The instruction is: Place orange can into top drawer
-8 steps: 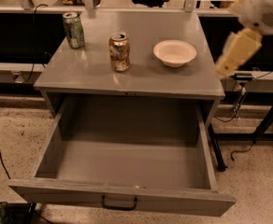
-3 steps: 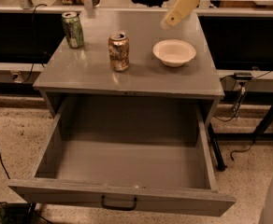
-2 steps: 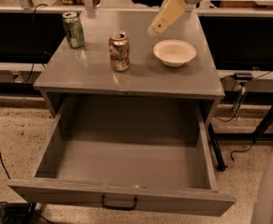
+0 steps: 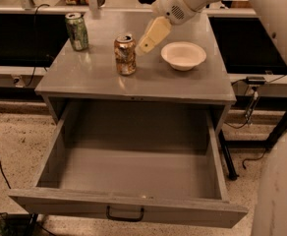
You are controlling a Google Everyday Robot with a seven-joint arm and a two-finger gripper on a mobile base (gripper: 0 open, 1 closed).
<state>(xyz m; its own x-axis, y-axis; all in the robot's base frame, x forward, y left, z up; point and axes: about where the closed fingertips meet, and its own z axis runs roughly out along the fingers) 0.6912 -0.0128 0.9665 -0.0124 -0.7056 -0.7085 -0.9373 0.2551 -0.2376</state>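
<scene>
The orange can (image 4: 125,54) stands upright on the grey cabinet top (image 4: 104,77), left of centre. The top drawer (image 4: 129,200) is pulled wide open below it and holds nothing; its dark handle (image 4: 125,214) is at the front centre. My gripper (image 4: 144,46) reaches in from the upper right on a white arm and hangs just to the right of the can's top, close to it. It holds nothing.
A green can (image 4: 76,31) stands at the back left of the cabinet top. A white bowl (image 4: 183,55) sits to the right of the gripper. Cables and table legs lie on the floor at right. A white robot part (image 4: 278,191) fills the lower right corner.
My gripper has swung from the far right, over the back of the cabinet, down and left to just beside the orange can. The cans, bowl and drawer have not moved.
</scene>
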